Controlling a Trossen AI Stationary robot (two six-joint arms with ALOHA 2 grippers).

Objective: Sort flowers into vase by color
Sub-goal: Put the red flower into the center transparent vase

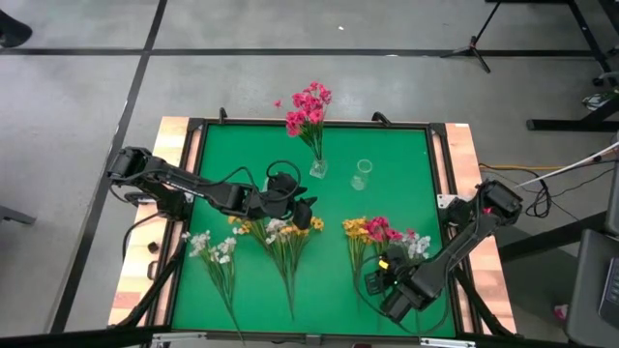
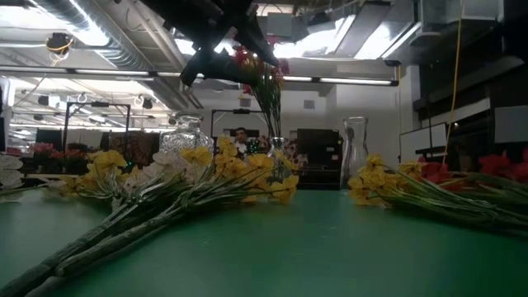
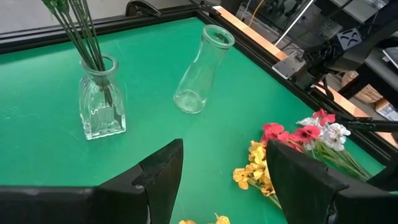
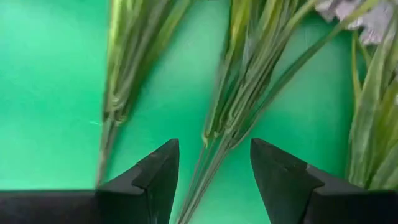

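On the left of the green table, a loose bunch of white flowers lies flat, stems pointing toward the near edge. Just beside it is a yellow and white bunch, and the left gripper hovers above its blossom end with fingers spread wide and nothing between them. Farther back stand three glass vases: the square vase already holds the pink flowers upright, while the slim vase next to it is empty.

To the right lies a mixed yellow, pink and white bunch. The right gripper sits low over its stems, jaws parted, with a stem cluster running between them but seemingly not yet pinched.

These sprigs look very light, thin and springy, probably plastic, so they should bend rather than break. The stems lie tangled together, so a grip may drag neighbours along. The best hold is likely mid-stem, below the blossoms, where one colour separates from the rest. The glass vases seem easy to tip.
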